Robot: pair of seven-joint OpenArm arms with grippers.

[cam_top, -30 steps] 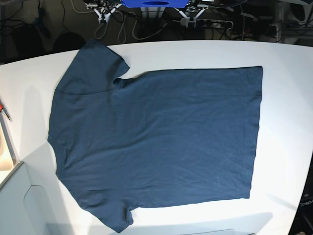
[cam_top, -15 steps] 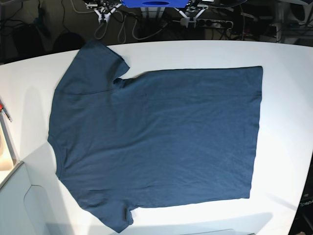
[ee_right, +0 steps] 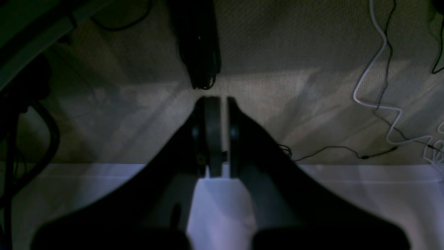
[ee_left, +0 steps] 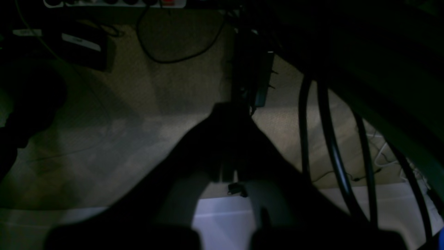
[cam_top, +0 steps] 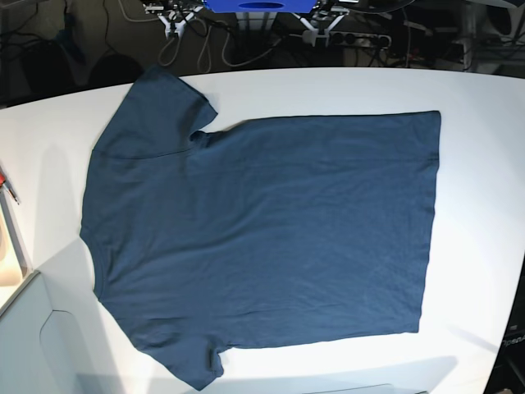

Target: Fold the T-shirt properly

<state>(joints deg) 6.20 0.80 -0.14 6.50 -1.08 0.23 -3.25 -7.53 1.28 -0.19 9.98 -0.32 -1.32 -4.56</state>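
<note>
The dark navy T-shirt (cam_top: 262, 238) lies spread flat on the white table (cam_top: 484, 90), collar side to the left and hem to the right. One sleeve points to the back left (cam_top: 164, 98), the other to the front left (cam_top: 193, 365). No gripper touches the shirt, and none shows over it in the base view. My left gripper (ee_left: 234, 111) shows only as a dark silhouette in its wrist view, fingers together and empty, over carpet beyond a white edge. My right gripper (ee_right: 218, 102) is shut and empty, also over carpet.
White arm parts and cables (cam_top: 316, 25) sit behind the table's back edge. A red-tipped tool (cam_top: 8, 187) and a beige tray (cam_top: 6, 254) lie at the left edge. A pale box (cam_top: 41, 336) stands at the front left. Cables (ee_right: 378, 69) trail on the floor.
</note>
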